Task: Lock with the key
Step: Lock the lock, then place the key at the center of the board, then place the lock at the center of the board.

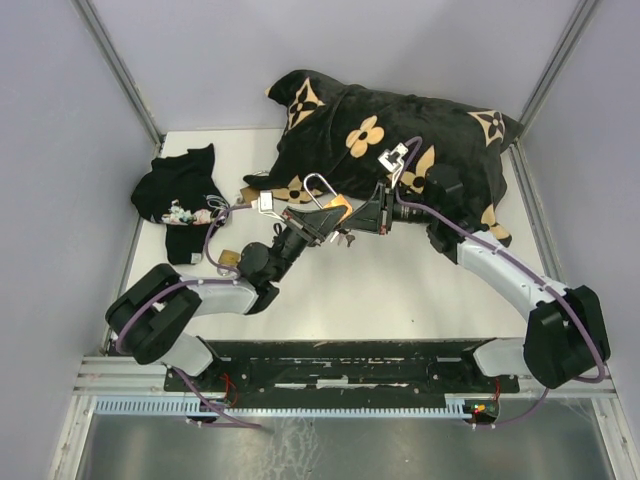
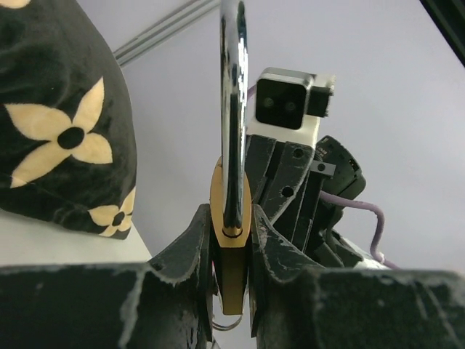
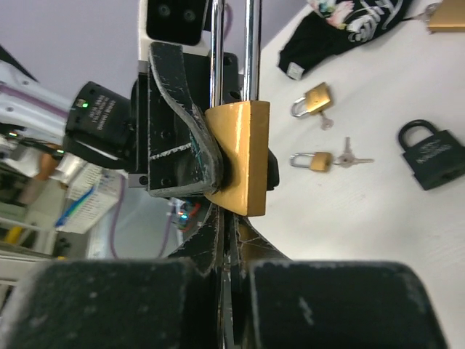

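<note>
— Is the key visible?
— Yes, from above. The right gripper (image 3: 224, 240) has its black fingers pressed together, covering anything between them, and the bottom face of the large brass padlock (image 3: 240, 156) is out of sight there.
— Its chrome shackle (image 2: 232, 109)?
— The top runs off the upper edge in both wrist views.
— Anything else cut off?
— A brass object (image 3: 445, 16) at the right wrist view's top corner, kind unclear, and the black printed cloth (image 3: 349, 29).
</note>
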Controlling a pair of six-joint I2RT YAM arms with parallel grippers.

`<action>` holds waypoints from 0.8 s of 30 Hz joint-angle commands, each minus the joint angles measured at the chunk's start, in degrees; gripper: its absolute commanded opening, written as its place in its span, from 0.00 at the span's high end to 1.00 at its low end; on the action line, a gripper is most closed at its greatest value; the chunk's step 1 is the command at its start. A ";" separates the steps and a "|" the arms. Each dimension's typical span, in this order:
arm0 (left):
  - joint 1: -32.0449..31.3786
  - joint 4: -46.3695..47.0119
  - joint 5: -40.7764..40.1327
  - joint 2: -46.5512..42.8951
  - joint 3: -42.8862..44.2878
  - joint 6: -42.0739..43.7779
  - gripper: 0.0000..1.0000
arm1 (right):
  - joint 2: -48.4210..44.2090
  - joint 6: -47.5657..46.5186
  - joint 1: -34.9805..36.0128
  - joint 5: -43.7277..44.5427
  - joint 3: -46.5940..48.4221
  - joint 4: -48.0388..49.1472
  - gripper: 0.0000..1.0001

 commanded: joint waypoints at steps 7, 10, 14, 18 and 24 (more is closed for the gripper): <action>1.67 3.60 -21.10 -7.20 4.30 15.16 0.97 | -2.65 -25.08 -0.95 2.05 9.64 -29.90 0.98; 3.93 9.76 -21.36 -5.07 2.47 8.30 0.97 | -1.33 -16.40 -1.66 -6.48 6.36 -20.69 0.98; 7.45 17.69 -16.15 -0.21 3.95 -5.87 0.97 | 0.68 11.61 -1.80 -13.73 -0.30 11.93 0.98; 8.94 17.75 -10.97 0.33 8.04 -9.39 0.97 | -2.19 8.15 -1.84 -11.41 1.45 5.62 0.98; 10.37 17.11 -8.38 -1.53 11.79 -1.47 0.97 | -5.65 1.11 -1.83 -10.84 1.98 -1.24 0.98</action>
